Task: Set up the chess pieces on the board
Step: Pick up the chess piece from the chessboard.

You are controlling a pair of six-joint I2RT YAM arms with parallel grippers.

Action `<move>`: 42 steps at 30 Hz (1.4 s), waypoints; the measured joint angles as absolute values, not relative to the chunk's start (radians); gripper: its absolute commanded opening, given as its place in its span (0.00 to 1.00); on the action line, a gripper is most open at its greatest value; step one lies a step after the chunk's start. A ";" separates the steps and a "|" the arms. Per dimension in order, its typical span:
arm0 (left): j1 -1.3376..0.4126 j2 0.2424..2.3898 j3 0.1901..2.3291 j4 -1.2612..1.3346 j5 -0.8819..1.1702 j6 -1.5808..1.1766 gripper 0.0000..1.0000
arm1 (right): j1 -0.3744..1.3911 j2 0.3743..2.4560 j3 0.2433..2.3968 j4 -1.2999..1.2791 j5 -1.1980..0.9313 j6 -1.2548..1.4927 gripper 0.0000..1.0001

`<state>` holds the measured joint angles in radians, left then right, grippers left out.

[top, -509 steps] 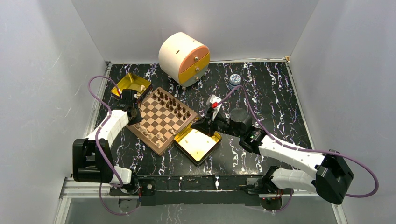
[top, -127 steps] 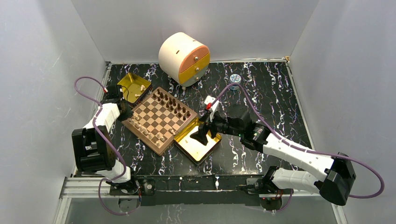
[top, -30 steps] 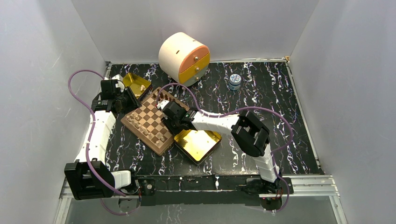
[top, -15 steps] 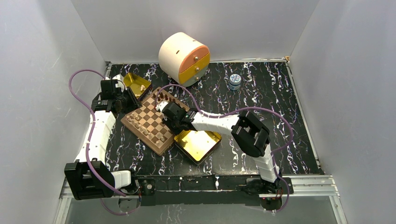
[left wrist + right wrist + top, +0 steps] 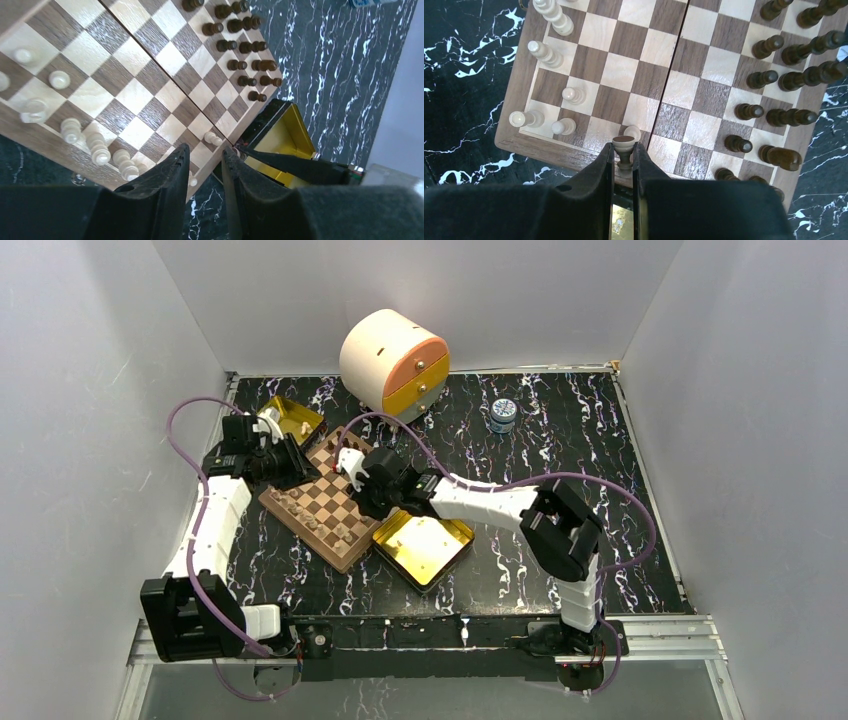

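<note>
The board (image 5: 318, 502) lies left of centre. Dark chess pieces (image 5: 774, 80) fill its far rows, and light chess pieces (image 5: 544, 52) stand along the near-left side. My right gripper (image 5: 623, 146) is shut on a light tan piece (image 5: 624, 142), whose round end with a dark disc faces the camera. It hangs over the board's rim beside a lone light pawn (image 5: 631, 132). In the top view the right gripper (image 5: 368, 505) is over the board's right edge. My left gripper (image 5: 205, 150) is open with nothing between its fingers. It hovers over the board's far-left corner (image 5: 290, 465).
One gold tin (image 5: 425, 545) sits against the board's right edge, under my right wrist. A second gold tin (image 5: 285, 420) with a piece inside sits behind the board's left corner. A round cream and orange drawer box (image 5: 395, 365) and a small jar (image 5: 503, 415) stand at the back.
My left gripper has moved right, from beside the far tin to over the board's far-left corner. My right wrist has shifted left and down above the board's right edge.
</note>
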<state>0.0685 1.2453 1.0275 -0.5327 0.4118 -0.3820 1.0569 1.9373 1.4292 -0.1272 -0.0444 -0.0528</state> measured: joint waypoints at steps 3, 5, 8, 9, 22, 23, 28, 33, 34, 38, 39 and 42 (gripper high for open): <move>0.065 1.264 1.016 -0.535 0.438 -0.381 0.28 | 1.048 1.929 1.423 -0.103 -0.064 -0.064 0.01; 0.056 1.271 1.006 -0.535 0.439 -0.381 0.28 | 1.044 1.927 1.423 -0.097 -0.068 -0.064 0.01; 0.028 1.273 1.002 -0.541 0.422 -0.377 0.28 | 1.034 1.913 1.413 -0.099 -0.068 -0.051 0.03; 0.008 1.273 1.002 -0.539 0.411 -0.377 0.28 | 1.031 1.903 1.405 -0.102 -0.067 -0.035 0.03; -0.284 1.322 1.004 -0.529 0.152 -0.406 0.24 | 0.941 1.545 1.164 -0.092 -0.002 0.185 0.04; -0.304 1.332 1.004 -0.526 0.132 -0.411 0.24 | 0.941 1.517 1.143 -0.090 0.001 0.197 0.04; -0.396 1.388 1.005 -0.512 0.049 -0.431 0.24 | 0.941 1.414 1.066 -0.076 0.024 0.239 0.04; -0.455 1.438 1.005 -0.475 0.003 -0.441 0.24 | 0.941 1.374 1.032 -0.070 0.037 0.256 0.05; -0.465 1.448 1.005 -0.471 -0.006 -0.443 0.24 | 0.941 1.371 1.029 -0.071 0.040 0.256 0.05; -0.488 1.479 1.005 -0.471 -0.043 -0.450 0.24 | 0.938 1.363 1.020 -0.071 0.050 0.257 0.05; -0.492 1.484 1.005 -0.471 -0.052 -0.451 0.25 | 0.938 1.359 1.018 -0.071 0.051 0.257 0.05; -0.495 1.491 1.005 -0.472 -0.072 -0.453 0.26 | 0.937 1.348 1.017 -0.072 0.053 0.256 0.05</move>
<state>-0.4950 1.4910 1.0054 -0.4725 -0.0723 -0.4530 0.9371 1.3483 1.0172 -0.0715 0.0532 0.2562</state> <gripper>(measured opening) 0.248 0.200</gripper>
